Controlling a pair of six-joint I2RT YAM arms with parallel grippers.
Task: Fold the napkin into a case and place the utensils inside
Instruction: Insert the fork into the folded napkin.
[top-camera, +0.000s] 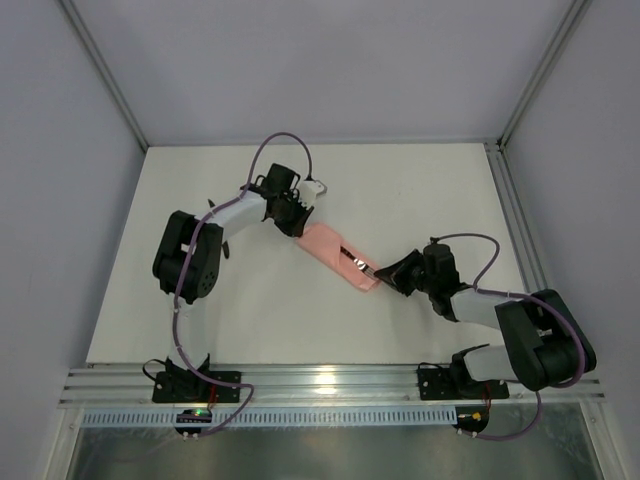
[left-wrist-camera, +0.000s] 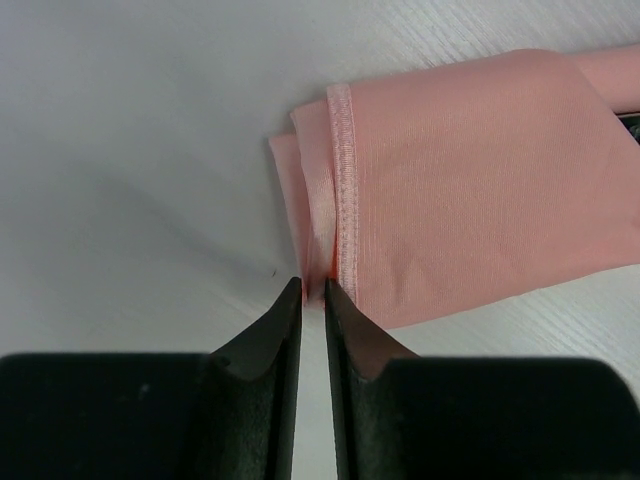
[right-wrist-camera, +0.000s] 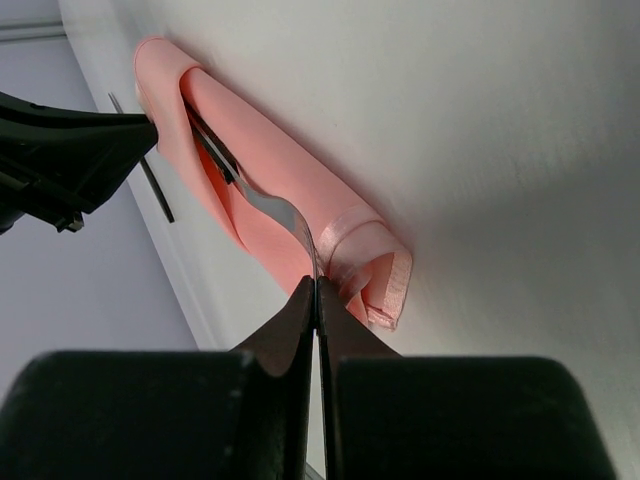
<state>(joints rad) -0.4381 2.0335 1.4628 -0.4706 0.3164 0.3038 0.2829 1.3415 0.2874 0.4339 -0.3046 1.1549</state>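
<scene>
Pink case spans left tool to right tool.

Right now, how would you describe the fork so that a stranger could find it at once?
On the white table, find the pink cloth case lying slantwise near its middle. The fork sticks out of the end nearer the right gripper, which pinches its silvery end. It is the only shiny metal against the plain pink cloth; its dark handle goes into the pocket.
</scene>
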